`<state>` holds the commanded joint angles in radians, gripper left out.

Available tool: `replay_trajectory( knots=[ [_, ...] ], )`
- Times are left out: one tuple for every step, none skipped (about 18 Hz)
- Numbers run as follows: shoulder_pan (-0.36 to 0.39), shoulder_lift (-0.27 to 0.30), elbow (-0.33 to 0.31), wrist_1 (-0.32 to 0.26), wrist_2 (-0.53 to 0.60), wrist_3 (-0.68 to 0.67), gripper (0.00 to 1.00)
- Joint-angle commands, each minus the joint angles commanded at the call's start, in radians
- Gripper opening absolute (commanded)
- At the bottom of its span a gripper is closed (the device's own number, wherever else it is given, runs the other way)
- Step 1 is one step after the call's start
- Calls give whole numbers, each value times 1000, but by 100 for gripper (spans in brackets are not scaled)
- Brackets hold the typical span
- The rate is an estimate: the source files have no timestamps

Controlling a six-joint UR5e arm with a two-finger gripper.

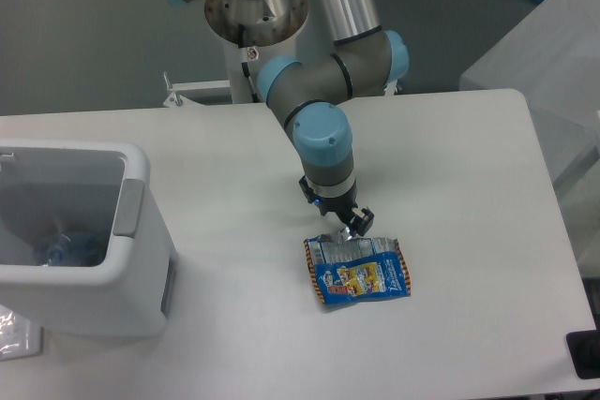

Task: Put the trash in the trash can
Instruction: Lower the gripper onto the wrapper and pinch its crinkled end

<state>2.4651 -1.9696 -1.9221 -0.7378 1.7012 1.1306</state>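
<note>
A white counter (450,194) is seen, with the bin (84,297) set at its left edge. A bottle (70,250) is seen lying inside the bin. The wrapper (359,272) is laid flat near the counter's middle. The end effector (351,228) is lowered onto its torn foil top; its grip cannot be told.

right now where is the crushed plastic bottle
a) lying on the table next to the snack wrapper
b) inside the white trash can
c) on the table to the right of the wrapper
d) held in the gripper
b: the crushed bottle shows through the open top of the white trash can, while only the snack wrapper lies on the table, with the gripper at its torn foil edge.
</note>
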Motion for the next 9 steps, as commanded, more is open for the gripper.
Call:
replay_trajectory(
  knots=[
    [0,0,3,0,-2,-2,14],
    [-5,1,9,0,-5,-8,9],
    [-9,0,21,0,-5,-21,6],
    [-12,-2,32,0,-6,-35,2],
    [-12,-3,34,0,-6,-41,1],
    [-12,-5,34,0,-5,-44,0],
    [-12,-6,34,0,-6,-45,0],
    [-12,-5,35,0,-6,-45,0],
    [-14,-5,38,0,-9,-45,0]
  ],
)
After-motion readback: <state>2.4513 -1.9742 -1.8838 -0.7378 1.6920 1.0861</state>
